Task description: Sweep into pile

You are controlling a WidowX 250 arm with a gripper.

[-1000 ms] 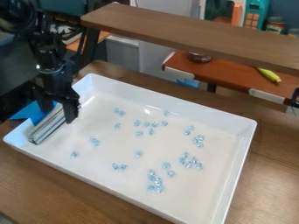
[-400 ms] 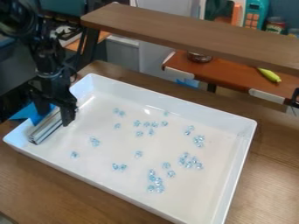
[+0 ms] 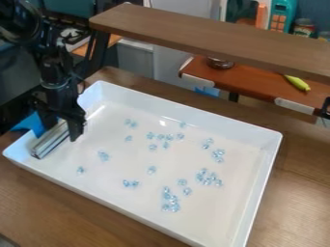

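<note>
Wood-grained and brown, the table (image 3: 296, 193) carries one white tray (image 3: 193, 112), with one raised plank shelf (image 3: 206, 37) behind it. Farther back I see one yellow-green fruit-like thing (image 3: 297, 83) on a reddish counter (image 3: 248, 88).

I have one silvery sweeping tool (image 3: 50, 141) at the tray's left end, in the camera's view. Its long axis slants from the near-left corner up and right, roughly in line with the tray's short left wall; its lower end lies just inside the tray. One blue piece (image 3: 29, 124) juts left beside it, over the rim.

My gripper (image 3: 61, 133) hangs down at the tool's upper end. Its jaws stand apart, one on either side, and I can't tell whether they press on it.

To the right I count over thirty clear, bluish bits (image 3: 151, 170), spread across the tray floor. Some are single, others clumped, and the clumps blend too much for an exact count.
</note>
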